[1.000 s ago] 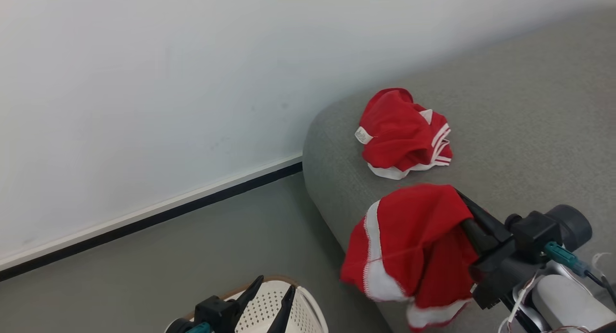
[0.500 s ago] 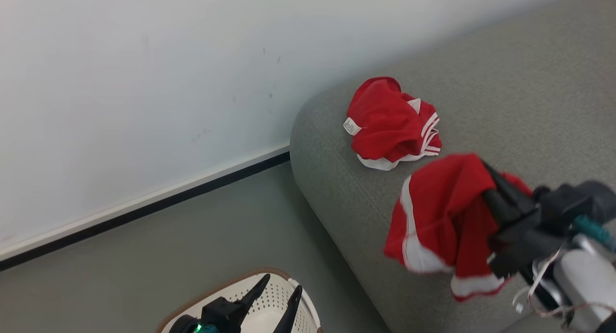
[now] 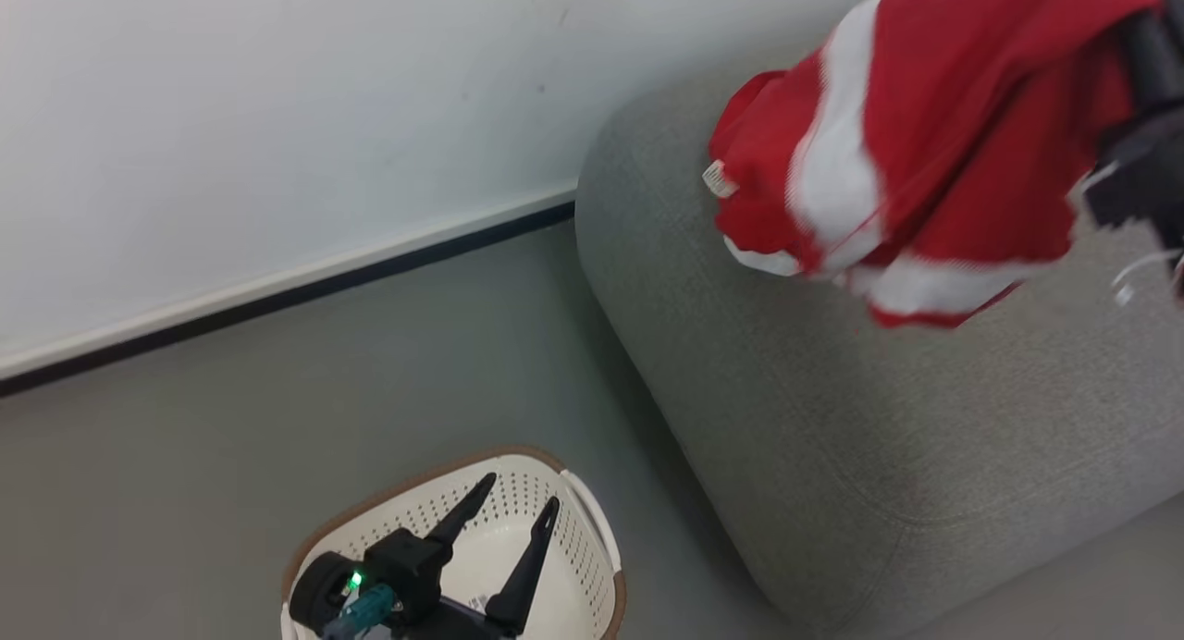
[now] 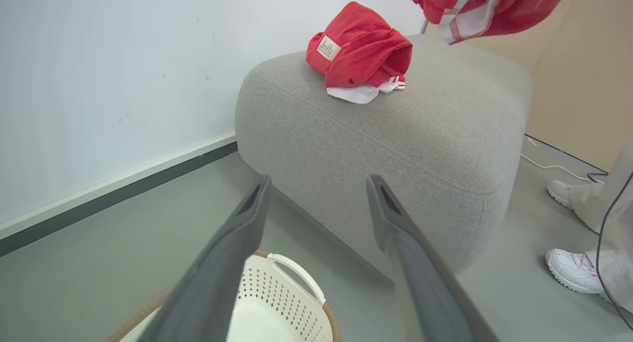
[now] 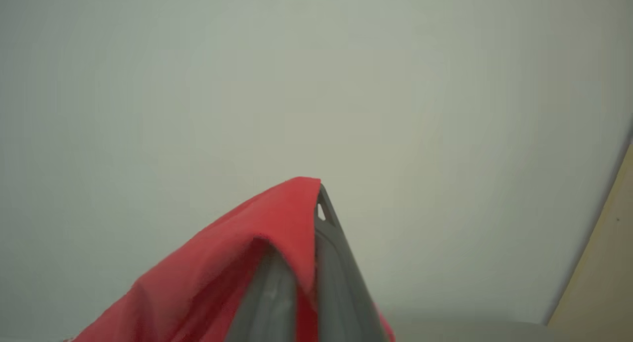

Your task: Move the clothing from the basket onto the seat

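Head view: our right tool [image 5: 316, 198] pinches a red garment [image 3: 934, 131] hanging lengthwise above the seat [image 3: 832, 418], where another garment [image 4: 361, 55] lies bunched. Our left tool [image 3: 520, 490] stands wide over the basket.

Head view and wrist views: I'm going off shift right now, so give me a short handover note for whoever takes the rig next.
Right gripper: shut on a red garment, held in the air above the sofa.
Left gripper: open, empty, over the basket.
Done: a second garment lies on the sofa top.
Left: set the held one down and let go. The part of the basket that shows holds no red cloth; check the rest.
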Robot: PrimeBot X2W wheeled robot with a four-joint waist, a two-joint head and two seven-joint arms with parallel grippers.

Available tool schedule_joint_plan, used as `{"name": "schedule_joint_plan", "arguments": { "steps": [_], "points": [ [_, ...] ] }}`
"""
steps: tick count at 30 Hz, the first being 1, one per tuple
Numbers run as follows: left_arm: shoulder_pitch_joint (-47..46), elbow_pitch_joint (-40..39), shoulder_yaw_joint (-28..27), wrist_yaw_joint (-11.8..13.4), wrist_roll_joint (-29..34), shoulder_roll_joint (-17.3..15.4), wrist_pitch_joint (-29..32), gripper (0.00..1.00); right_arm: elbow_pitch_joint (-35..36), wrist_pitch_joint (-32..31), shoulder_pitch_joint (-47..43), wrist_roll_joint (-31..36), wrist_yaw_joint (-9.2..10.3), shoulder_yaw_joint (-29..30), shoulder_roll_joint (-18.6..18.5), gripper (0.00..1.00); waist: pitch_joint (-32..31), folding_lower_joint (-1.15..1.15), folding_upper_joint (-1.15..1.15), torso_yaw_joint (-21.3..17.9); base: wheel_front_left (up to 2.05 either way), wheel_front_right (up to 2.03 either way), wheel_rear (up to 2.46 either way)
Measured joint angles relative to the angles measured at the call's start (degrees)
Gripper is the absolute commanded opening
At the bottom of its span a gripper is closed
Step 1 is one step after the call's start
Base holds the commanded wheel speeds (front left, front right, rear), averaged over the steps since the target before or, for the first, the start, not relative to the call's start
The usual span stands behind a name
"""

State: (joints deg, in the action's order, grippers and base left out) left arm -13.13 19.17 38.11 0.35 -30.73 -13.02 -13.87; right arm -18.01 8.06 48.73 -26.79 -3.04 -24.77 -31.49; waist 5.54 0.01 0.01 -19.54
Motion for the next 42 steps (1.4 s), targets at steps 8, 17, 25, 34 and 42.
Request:
{"name": "schedule_joint_plan", "arguments": {
  "steps": [8, 17, 25, 34, 42],
  "points": [
    [-3.6, -2.9, -0.3, 0.1, 2.2, -1.5, 0.2, 1.0, -8.6, -2.4, 9.6, -1.8, -0.33, 4.3, -3.2, 0.0, 5.4, 0.0, 0.0, 3.0, 0.0, 0.0, 0.0],
    [-7.6, -8.1, 0.1, 0.1, 4.2, -2.6, 1.0, 1.0, -15.9, -4.3, 15.1, -1.8, 0.11, 7.4, -8.0, 0.0, 12.1, 0.01, 0.0, 6.3, 0.0, 0.0, 0.0],
    [-10.5, -13.1, 0.9, 0.1, 6.5, -3.1, 2.0, 1.0, -19.7, -4.5, 20.9, -0.9, 2.04, 7.6, -8.0, 0.0, 18.3, 0.01, 0.01, 8.6, 0.0, 0.0, 0.0],
    [-13.4, -16.6, 0.7, 0.1, 7.6, -4.1, 3.2, 1.0, -26.3, -4.5, 21.0, 0.6, 3.58, 5.3, -3.4, 0.0, 25.1, 0.01, 0.01, 10.3, 0.0, 0.0, 0.0],
    [-13.8, -16.3, 0.1, 0.2, 7.7, -4.8, 3.2, 1.0, -31.9, -3.2, 20.2, 1.2, 3.54, 3.2, 0.4, 0.0, 28.8, 0.01, 0.01, 10.7, 0.0, 0.0, 0.0]
  ]
}}
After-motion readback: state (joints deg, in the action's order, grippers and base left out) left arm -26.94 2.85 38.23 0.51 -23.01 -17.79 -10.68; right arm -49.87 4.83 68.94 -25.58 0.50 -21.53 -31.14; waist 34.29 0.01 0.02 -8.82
